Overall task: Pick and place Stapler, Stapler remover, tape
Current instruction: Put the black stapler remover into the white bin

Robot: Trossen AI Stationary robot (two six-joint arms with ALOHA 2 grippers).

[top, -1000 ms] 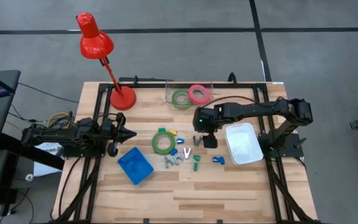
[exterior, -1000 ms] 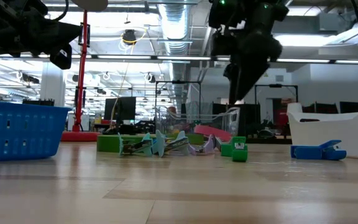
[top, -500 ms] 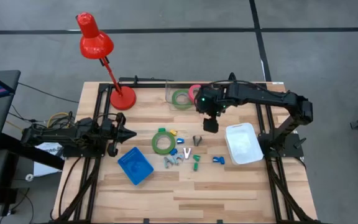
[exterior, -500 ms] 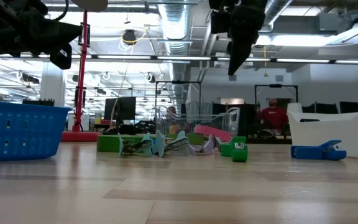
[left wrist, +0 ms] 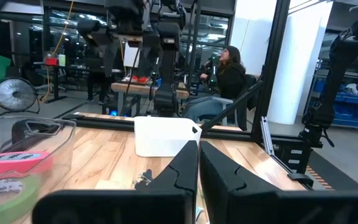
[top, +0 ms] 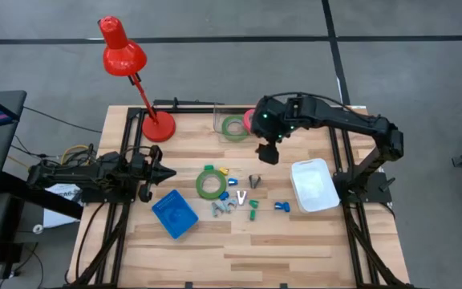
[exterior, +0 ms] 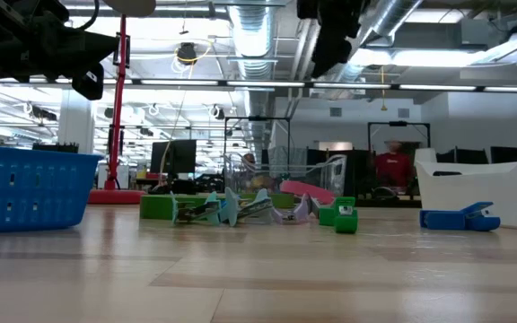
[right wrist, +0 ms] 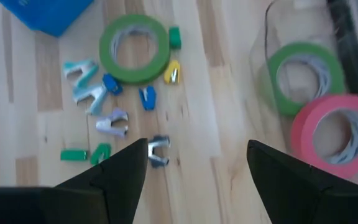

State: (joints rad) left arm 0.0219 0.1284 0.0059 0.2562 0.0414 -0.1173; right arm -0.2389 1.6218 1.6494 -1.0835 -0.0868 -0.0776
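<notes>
One green tape ring (top: pixel 209 182) (right wrist: pixel 134 48) lies flat on the table. A second green ring (top: pixel 233 127) (right wrist: pixel 303 78) and the pink-red ring (top: pixel 250 118) (right wrist: pixel 337 134) lie in a clear container (top: pixel 219 115) at the far edge. Small coloured claw-shaped pieces and green blocks (top: pixel 239 201) (right wrist: pixel 101 99) are scattered beside and in front of the table's ring. My right gripper (top: pixel 267 152) (right wrist: pixel 197 146) hangs open and high, just to the right of the container. My left gripper (top: pixel 167 172) (left wrist: pixel 199 168) is shut, hovering left of the table's green ring.
A blue basket (top: pixel 173 213) sits near the left-front and a white bin (top: pixel 311 185) on the right. A red desk lamp (top: pixel 157 127) stands at the far left corner. People show in the room beyond the table.
My right gripper has risen from just above the small pieces and moved toward the table's far edge, beside the clear container. A small grey piece lies where it was. The left arm has kept still.
</notes>
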